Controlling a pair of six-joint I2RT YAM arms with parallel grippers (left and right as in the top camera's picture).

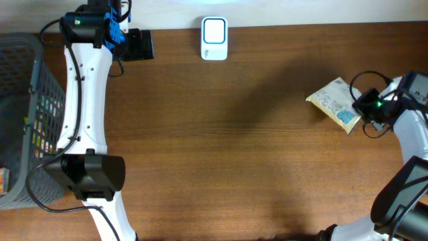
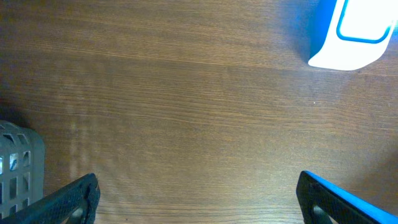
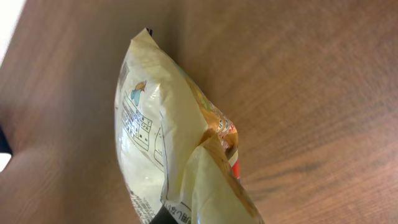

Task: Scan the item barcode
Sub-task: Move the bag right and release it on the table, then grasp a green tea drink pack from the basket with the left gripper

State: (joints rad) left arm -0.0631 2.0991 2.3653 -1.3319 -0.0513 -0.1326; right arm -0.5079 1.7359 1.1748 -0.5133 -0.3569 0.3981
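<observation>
A pale yellow snack packet [image 1: 332, 102] hangs above the right part of the table, with my right gripper [image 1: 362, 109] shut on its near end. In the right wrist view the packet [image 3: 158, 134] fills the middle, printed side to the left, and hides the fingers. No barcode shows clearly. A white scanner with a blue face [image 1: 215, 39] stands at the table's far edge, well left of the packet. My left gripper [image 1: 142, 45] is at the far left, open and empty. Its own view shows wide-apart fingers [image 2: 68, 200] over bare wood, with the scanner [image 2: 351, 34] at the upper right.
A grey mesh basket [image 1: 27, 114] with goods inside stands at the table's left edge; its corner [image 2: 18, 165] shows in the left wrist view. The left arm [image 1: 83, 100] runs along the basket's right side. Brown wooden tabletop [image 1: 234, 147] lies between the arms.
</observation>
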